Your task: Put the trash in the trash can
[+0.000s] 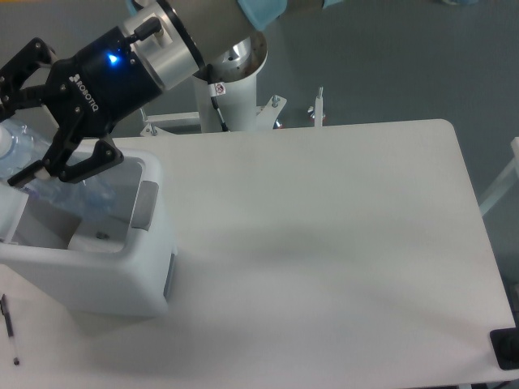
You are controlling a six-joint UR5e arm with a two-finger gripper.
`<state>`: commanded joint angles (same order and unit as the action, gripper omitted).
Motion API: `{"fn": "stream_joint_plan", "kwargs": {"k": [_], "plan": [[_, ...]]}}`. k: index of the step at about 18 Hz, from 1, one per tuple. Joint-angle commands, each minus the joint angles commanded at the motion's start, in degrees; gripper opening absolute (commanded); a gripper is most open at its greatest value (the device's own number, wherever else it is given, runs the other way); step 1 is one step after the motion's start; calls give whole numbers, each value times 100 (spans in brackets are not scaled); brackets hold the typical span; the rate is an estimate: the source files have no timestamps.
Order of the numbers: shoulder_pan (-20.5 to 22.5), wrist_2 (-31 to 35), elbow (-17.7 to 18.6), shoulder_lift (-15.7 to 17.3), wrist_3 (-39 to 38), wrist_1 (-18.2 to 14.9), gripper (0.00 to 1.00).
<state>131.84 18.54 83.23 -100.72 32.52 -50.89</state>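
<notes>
i see my gripper (18, 121) at ten o'clock, jaws spread wide around the crushed clear bottle (32, 166), which hangs tilted over the open trash can (122, 279) at eight o'clock. whether the pads touch it, i cannot tell. a black pen (9, 322) lies at the table (324, 243) edge, seven o'clock.

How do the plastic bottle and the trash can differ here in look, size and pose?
The plastic bottle is clear and crushed; the trash can is opaque white and boxy. The bottle is far smaller than the can. The bottle hangs tilted over the opening by the gripper, while the can stands on the table.
</notes>
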Motion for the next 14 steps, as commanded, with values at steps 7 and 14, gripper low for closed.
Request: {"fn": "stream_joint_plan", "kwargs": {"k": [7, 14], "plan": [[35, 26, 141, -35, 132, -9, 88], [1036, 44, 114, -246, 484, 53, 100]]}}
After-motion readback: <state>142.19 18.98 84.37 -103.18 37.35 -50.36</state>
